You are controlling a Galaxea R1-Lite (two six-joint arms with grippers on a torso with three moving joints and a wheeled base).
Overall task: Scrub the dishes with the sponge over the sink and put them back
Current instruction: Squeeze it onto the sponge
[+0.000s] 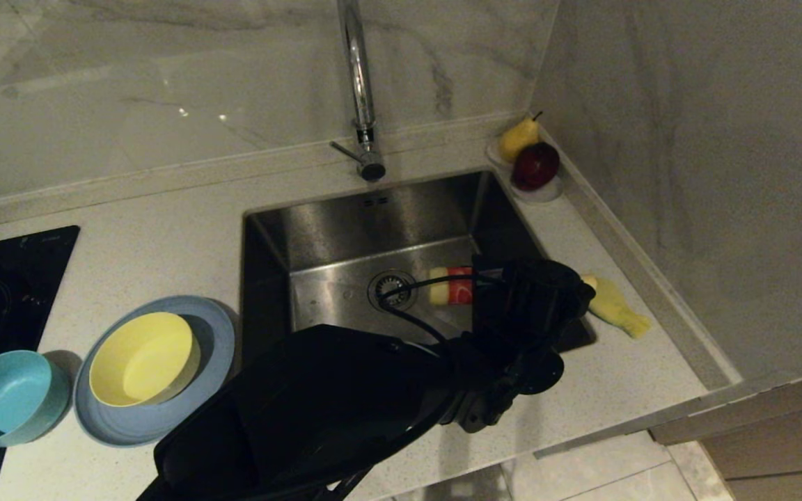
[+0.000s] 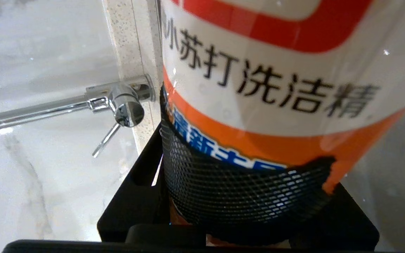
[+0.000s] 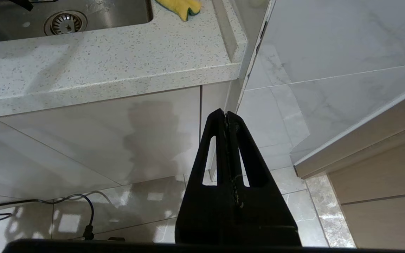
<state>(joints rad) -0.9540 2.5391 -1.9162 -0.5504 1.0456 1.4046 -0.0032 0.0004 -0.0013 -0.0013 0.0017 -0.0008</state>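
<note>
Left gripper point(image 1: 474, 285) grips a white-and-orange dish-soap bottle point(image 1: 451, 285) tipped level above the brushed steel sink point(image 1: 345, 229).
Right gripper point(image 3: 226, 116) hangs clenched, idle. Waisted yellow-and-green sponge point(image 1: 617, 306) lies on the counter beside the basin; the smooth bottle could slip and fall.

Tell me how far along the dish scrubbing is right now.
Early stage. No dish has reached the sink: the yellow bowl sits in the plate, the teal bowl beside them. The sponge lies untouched on the counter. In hand: the left gripper holds a detergent bottle over the basin. The right gripper hangs parked, shut. All scrubbing and returning remains.
</note>
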